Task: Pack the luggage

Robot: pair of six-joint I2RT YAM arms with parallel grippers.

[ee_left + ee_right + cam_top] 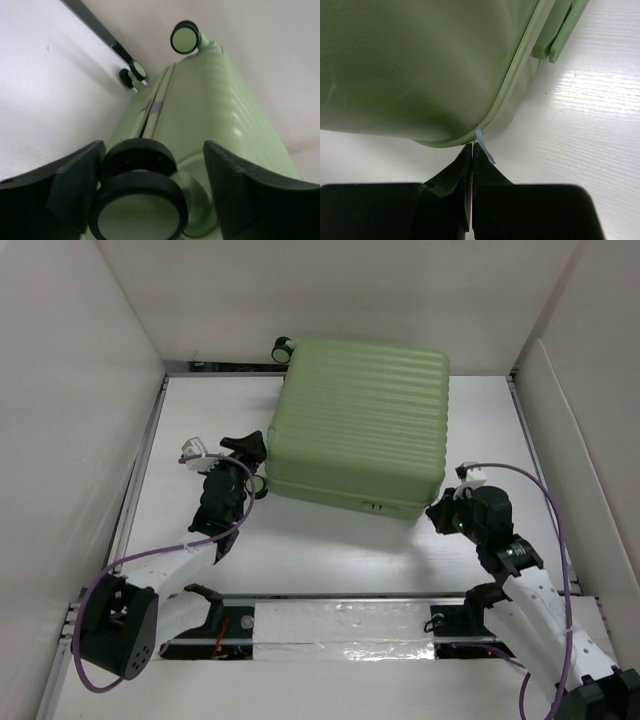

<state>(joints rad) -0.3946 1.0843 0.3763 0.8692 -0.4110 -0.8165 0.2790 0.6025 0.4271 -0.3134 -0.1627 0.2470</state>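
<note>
The luggage (pixel 360 425) lies closed and flat at the back of the surface (pixel 330 550). The left pincer (pixel 252 462) is spread around a caster wheel (pixel 137 212); the right pincer (pixel 472 150) is pressed together beside a thin blue strip (pixel 486 150) at the seam

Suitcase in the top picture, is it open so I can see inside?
No, the luggage lies closed, with only its ribbed green shell facing up.

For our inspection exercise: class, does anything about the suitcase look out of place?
Yes. A thin light blue strip pokes from the luggage seam beside the right end effector, as if lining got caught.
</note>
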